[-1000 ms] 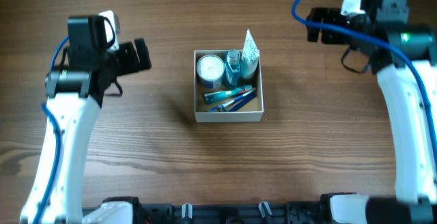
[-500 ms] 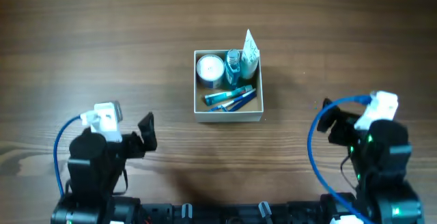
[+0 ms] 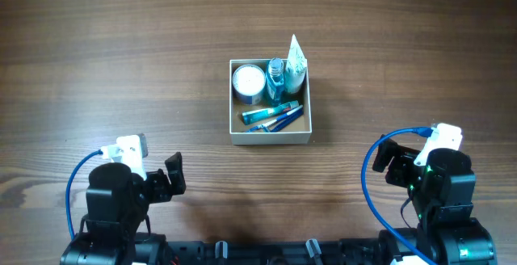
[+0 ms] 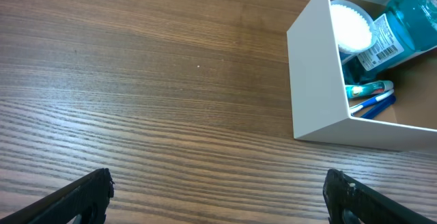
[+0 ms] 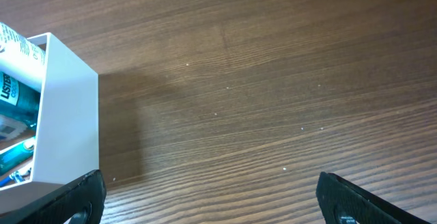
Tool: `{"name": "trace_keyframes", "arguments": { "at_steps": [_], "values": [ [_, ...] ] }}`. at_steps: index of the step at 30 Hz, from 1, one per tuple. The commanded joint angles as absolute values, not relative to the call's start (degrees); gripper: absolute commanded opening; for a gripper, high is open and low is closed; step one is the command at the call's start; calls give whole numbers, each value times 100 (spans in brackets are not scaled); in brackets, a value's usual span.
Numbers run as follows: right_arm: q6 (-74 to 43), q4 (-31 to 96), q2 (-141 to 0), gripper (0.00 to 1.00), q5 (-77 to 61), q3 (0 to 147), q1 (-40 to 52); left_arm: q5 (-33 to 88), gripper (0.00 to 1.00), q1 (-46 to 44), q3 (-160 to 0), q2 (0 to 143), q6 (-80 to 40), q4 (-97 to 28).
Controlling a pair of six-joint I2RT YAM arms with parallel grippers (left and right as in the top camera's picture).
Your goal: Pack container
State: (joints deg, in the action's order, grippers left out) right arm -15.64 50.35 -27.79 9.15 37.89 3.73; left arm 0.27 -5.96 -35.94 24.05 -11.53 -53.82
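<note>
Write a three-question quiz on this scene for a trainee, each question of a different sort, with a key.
1. True or false: the box has a white round jar inside it.
2. Where is the blue bottle? A, beside the box. B, inside the box. C, on top of the jar.
3. Fill in the blank: the left gripper and the right gripper are both ___ and hold nothing.

Key: 1 true; 2 B; 3 open.
</note>
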Motion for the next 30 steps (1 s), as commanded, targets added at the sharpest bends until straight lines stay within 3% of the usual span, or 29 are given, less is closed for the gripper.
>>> {"name": "trace_keyframes", "arguments": {
  "at_steps": [1,8,12,17,22,30],
  "values": [
    [-1671,5041,-2808,100,1052,3780,401,-30,100,-622,-3546,2405,-1245,-5387],
    [-1649,4982,-1874,100,823,3686,403,-30,100,-622,-3546,2405,-1245,-5384],
    [-1378,4425,-762,100,454,2805,403,-30,100,-622,-3546,2405,-1245,-5387],
    [119,2552,-45,100,-878,1468,403,-30,100,-622,-3546,2405,-1245,-5384],
    [897,-443,-16,100,-735,-14,401,-30,100,-622,-3546,2405,-1245,-5387],
    [902,-40,-56,100,-624,32,412,-30,100,-622,-3546,2405,-1245,-5384]
  ]
}}
